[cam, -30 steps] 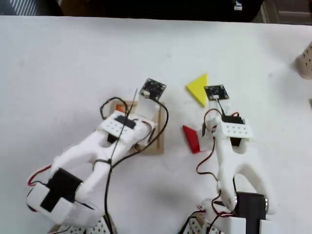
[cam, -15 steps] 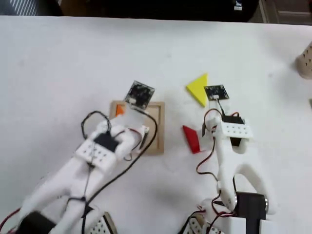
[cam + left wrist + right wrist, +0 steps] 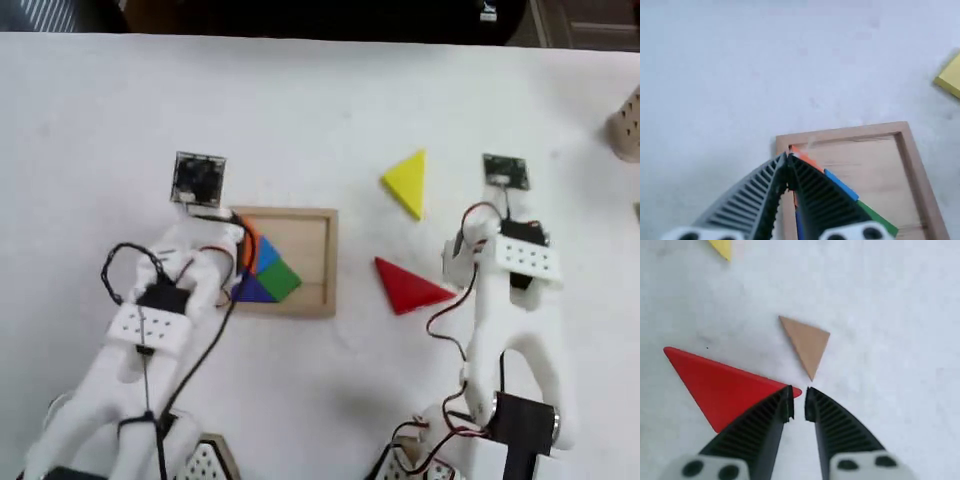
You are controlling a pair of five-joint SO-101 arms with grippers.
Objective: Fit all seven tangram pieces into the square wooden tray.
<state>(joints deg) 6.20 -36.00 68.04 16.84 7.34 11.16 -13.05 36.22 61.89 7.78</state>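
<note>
Pulling back from where it lay across the square wooden tray (image 3: 305, 214) a second ago, my left arm now sits off the tray's left edge, and the left gripper (image 3: 788, 162) hangs over the tray's rear left corner with its jaws pressed together and nothing between them. That retreat uncovers what was hidden under the arm: an orange piece (image 3: 250, 240), a blue piece (image 3: 268, 255), a green piece (image 3: 285, 278) and a purple piece (image 3: 250, 290), all lying against the left side of the tray, while the right side is bare wood. My right arm has swung toward the right edge of the table (image 3: 300, 100), so the red triangle (image 3: 410, 285), earlier half covered and showing only as a narrow strip, lies fully exposed on the table just right of the tray. The right gripper (image 3: 799, 402) hovers above the sharp tip of that red triangle, its jaws parted by a narrow gap and holding nothing. A tan triangle (image 3: 807, 342) lies flat on the table just beyond my right fingertips, apart from the red one. The yellow triangle (image 3: 407, 180) rests where it was, on the table behind the red triangle and off the tray's rear right corner.
</note>
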